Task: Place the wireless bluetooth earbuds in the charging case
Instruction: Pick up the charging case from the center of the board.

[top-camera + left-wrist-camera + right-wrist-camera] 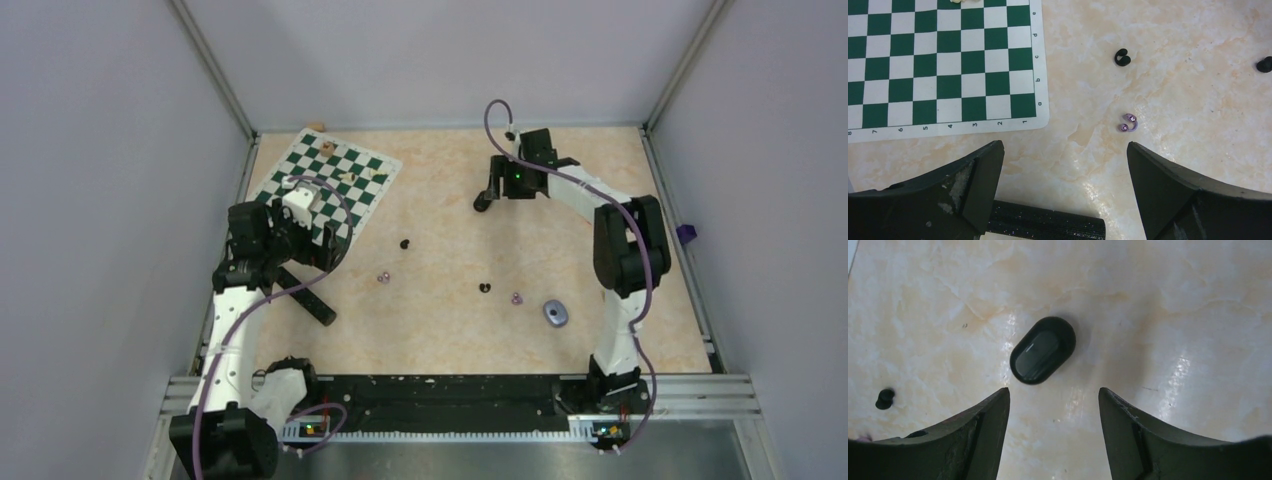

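- As seen from the right wrist, the black charging case is laid flat on the table with its lid down, and no bud is seen in it
- The right gripper is held just short of that case, with the jaws partly open; the case lies ahead of the gap between the tips, untouched, and nothing is gripped
- A 2nd container, the grey-blue case, is laid on the right half of the table, nearer the arm bases than the black one; it is too small for its lid to be judged, and no bud is seen in it
- All 4 wireless bluetooth earbuds are found loose on the table, outside both cases
- The 1st black earbud and the 1st purple earbud are placed near the corner of the chessboard
- The 2nd black earbud and the 2nd purple earbud are set close together, near the grey-blue case
- The left gripper is spread fully wide over bare table, with the 1st purple earbud just ahead of the gap; nothing is held
- Chess pieces are laid on the chessboard
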You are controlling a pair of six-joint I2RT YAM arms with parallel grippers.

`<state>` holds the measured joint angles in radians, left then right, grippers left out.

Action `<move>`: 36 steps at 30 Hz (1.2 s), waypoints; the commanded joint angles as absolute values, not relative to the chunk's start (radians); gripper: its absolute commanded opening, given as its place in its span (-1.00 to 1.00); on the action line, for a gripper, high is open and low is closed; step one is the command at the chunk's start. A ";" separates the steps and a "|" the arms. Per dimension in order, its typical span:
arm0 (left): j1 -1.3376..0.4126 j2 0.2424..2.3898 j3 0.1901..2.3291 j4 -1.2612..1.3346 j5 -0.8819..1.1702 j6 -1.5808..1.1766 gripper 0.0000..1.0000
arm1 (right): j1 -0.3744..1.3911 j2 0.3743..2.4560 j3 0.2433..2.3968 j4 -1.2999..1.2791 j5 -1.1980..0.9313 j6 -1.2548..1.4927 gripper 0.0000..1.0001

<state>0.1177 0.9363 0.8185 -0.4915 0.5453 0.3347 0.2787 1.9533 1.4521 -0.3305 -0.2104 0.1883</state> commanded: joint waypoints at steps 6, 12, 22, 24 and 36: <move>0.115 0.939 0.811 -0.449 0.541 0.335 0.97 | 0.276 2.140 1.602 -0.363 -0.222 0.373 0.19; 0.115 0.942 0.811 -0.449 0.533 0.337 0.97 | 0.282 2.189 1.637 -0.365 -0.265 0.411 0.17; 0.115 0.937 0.807 -0.447 0.526 0.340 0.97 | 0.298 2.276 1.684 -0.366 -0.310 0.443 0.08; 0.115 0.937 0.807 -0.446 0.527 0.340 0.97 | 0.297 2.288 1.688 -0.367 -0.324 0.446 0.00; 0.115 0.936 0.806 -0.447 0.535 0.343 0.98 | 0.363 2.321 1.746 -0.415 -0.306 0.375 0.03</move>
<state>0.1177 0.9405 0.8108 -0.4889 0.5301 0.3359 0.3107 2.2646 1.7252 -0.3290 -0.3485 0.4175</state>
